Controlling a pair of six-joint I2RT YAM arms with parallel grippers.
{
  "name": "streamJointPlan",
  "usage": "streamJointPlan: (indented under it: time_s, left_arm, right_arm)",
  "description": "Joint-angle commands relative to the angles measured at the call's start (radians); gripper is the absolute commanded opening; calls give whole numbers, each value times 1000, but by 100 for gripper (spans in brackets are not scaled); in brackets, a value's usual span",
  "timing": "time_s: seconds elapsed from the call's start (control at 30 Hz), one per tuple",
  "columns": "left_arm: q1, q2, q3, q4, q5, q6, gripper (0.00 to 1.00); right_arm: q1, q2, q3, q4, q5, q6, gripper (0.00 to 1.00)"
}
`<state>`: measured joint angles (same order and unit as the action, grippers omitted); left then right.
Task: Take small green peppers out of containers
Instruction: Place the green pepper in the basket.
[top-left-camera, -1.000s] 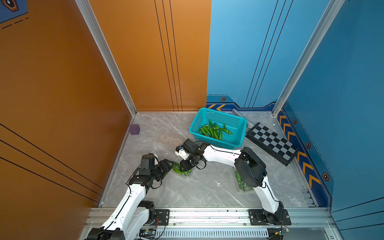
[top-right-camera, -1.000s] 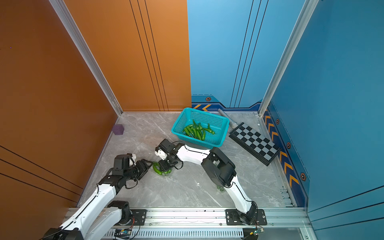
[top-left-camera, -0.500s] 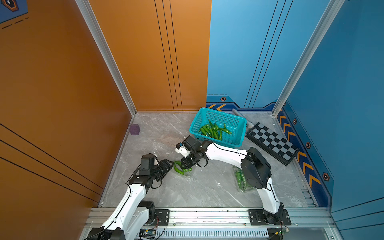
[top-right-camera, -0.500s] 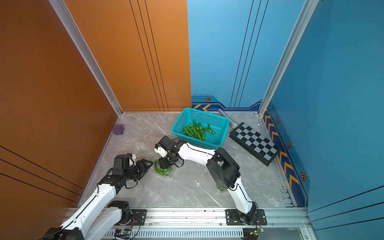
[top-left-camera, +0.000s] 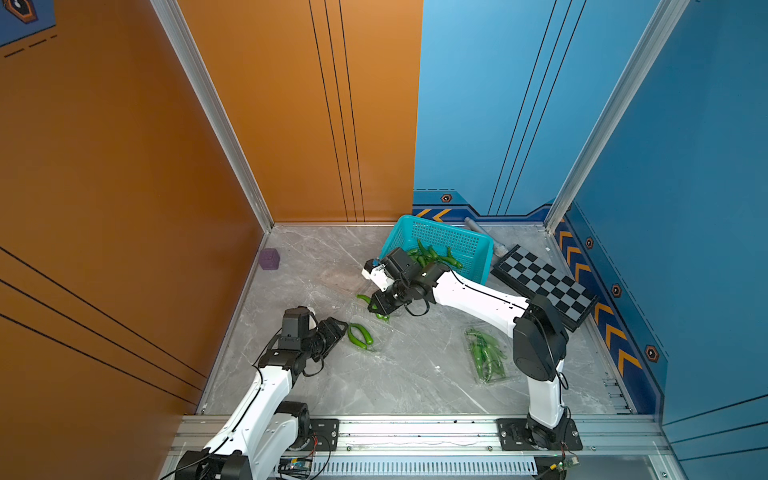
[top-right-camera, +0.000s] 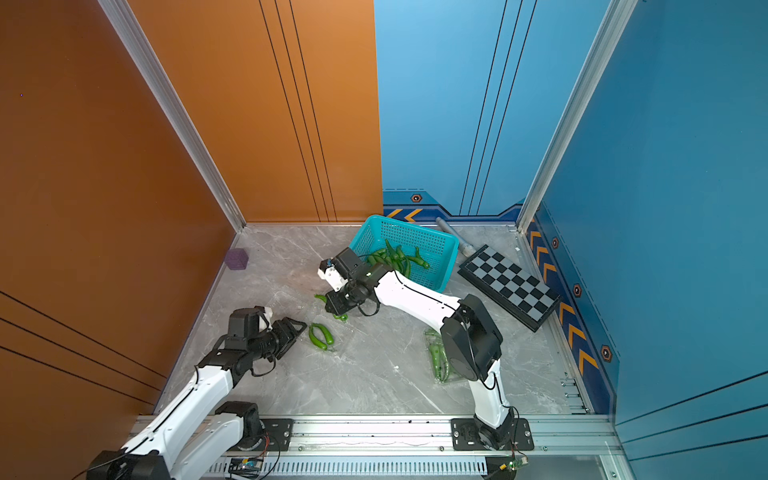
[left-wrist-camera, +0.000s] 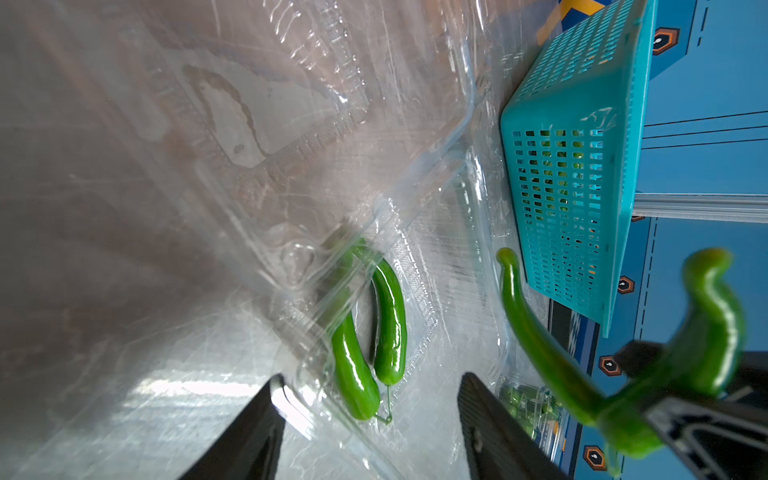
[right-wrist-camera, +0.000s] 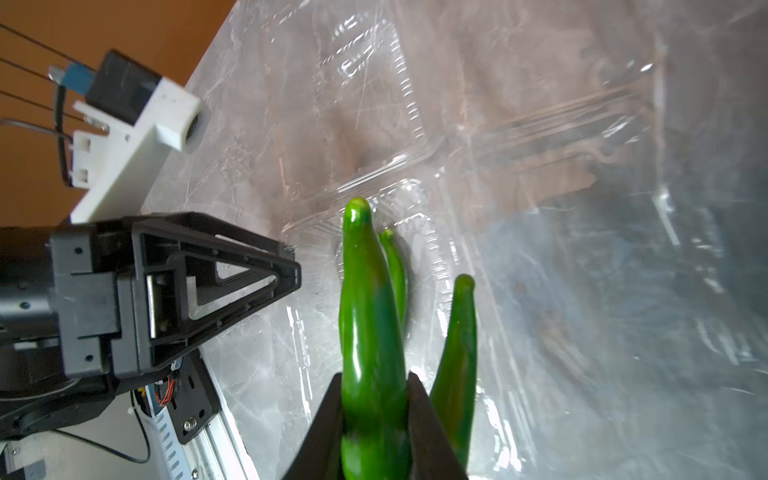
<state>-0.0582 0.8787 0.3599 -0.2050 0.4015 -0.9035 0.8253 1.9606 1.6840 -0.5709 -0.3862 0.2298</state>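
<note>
marble floor (top-left-camera: 415, 374), r claw (right-wrist-camera: 374, 377) pinching peppers (right-wrist-camera: 365, 291), l claw (left-wrist-camera: 370, 376) open

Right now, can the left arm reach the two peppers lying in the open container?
Probably yes: the left gripper is open, aimed at the two peppers, the container lies open, and the right gripper holds other peppers aside.
</note>
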Motion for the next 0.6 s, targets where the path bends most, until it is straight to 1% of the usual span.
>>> streamJointPlan:
  time_s: [0.0, 0.03, 0.07, 0.23, 0.33, 0.43, 0.5, 0.57]
  left_arm:
    - [3, 7, 11, 5, 24, 26, 67]
    - [2, 7, 12, 4, 26, 27, 67]
    - [2, 7, 13, 3, 28, 29, 67]
    - [-1, 22, 14, 7, 22, 32, 67]
    - [-4, 28, 17, 8, 27, 36, 67]
    - [-6, 26, 19, 8, 23, 37, 67]
    - [-8, 24, 20, 7, 18, 32, 67]
    - [-9, 21, 20, 8, 16, 30, 67]
  right_arm:
    - [-91, -92, 58, -27, 49, -35, 19]
    - [-116, -97, 72, -27, 53, -37, 18]
    - [-179, -97, 87, -26, 46, -35, 19]
    - [-318, -20, 190, -11, 35, -32, 21]
    - [-373, 50, 223, 46, 37, -45, 24]
    - [-420, 176, 313, 46, 17, -21, 23]
    - [-435, 237, 356, 46, 20, -11, 26]
    - [-446, 286, 392, 48, 38, -4, 26]
